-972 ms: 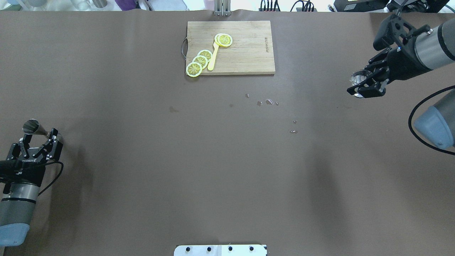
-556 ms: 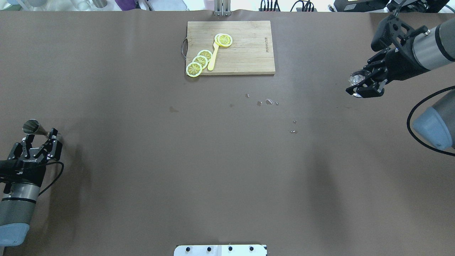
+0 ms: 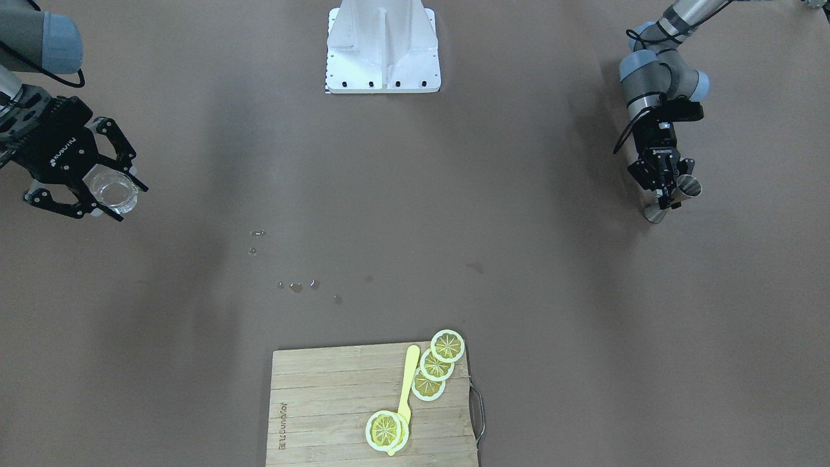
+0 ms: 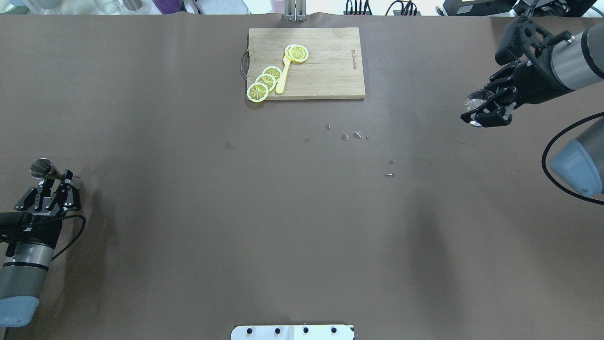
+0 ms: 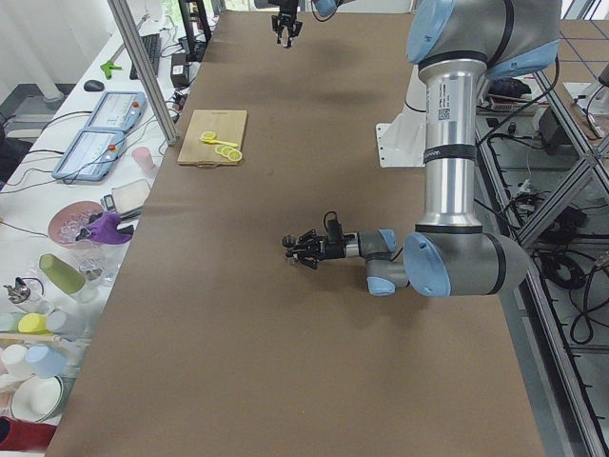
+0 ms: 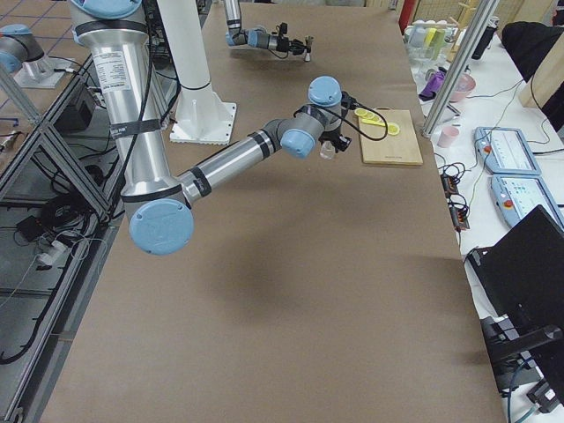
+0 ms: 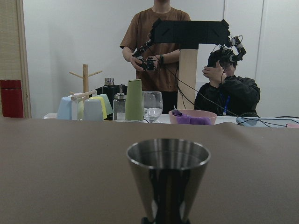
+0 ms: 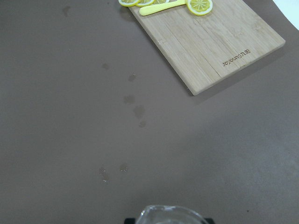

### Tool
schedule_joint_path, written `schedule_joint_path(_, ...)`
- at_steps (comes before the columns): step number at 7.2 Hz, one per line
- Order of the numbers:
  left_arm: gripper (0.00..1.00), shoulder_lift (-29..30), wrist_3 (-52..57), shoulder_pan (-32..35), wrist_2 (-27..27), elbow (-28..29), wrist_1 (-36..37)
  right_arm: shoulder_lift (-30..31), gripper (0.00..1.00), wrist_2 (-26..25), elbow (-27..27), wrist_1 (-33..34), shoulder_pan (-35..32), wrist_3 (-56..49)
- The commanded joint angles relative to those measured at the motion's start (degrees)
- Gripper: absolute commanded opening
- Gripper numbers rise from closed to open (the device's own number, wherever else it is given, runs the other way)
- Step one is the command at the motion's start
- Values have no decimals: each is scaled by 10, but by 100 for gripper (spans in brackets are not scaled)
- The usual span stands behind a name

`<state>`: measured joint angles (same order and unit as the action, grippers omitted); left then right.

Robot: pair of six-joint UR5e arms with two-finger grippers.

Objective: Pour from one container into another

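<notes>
Gripping the small clear glass (image 3: 115, 188) in the right claw (image 3: 122, 198), clamped on its sides, above the worktop (image 4: 283, 212); pinching the upright steel jigger (image 4: 43, 168) at its waist with the left claw (image 4: 57, 179), far left

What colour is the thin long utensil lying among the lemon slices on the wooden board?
Pale yellow; the exterior front-facing view shows the utensil best.

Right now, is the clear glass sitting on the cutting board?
No, the clear glass is held in the right arm's fingers, far from the cutting board.
</notes>
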<state>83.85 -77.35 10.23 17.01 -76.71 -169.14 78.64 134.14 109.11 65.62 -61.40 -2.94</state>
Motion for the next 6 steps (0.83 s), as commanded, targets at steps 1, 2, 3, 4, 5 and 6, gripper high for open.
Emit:
schedule_joint_path(1, 8, 0, 1, 2, 0, -3, -2, 0, 0, 2, 1, 1, -6, 0)
schedule_joint_path(2, 8, 0, 2, 2, -1, -4, -3, 1, 0, 2, 1, 1, -4, 0)
schedule_joint_path(3, 0, -3, 4, 4, -1, -19, -5, 1, 0, 3, 1, 1, -8, 0)
schedule_joint_path(4, 0, -3, 11, 8, 0, -39, 1, 1, 0, 5, 1, 1, -10, 0)
schedule_joint_path(5, 0, -4, 45, 8, 3, -66, 0, 1, 0, 5, 1, 1, -11, 0)
schedule_joint_path(6, 0, -4, 77, 9, 26, -100, -1, 2, 0, 5, 1, 1, -11, 0)
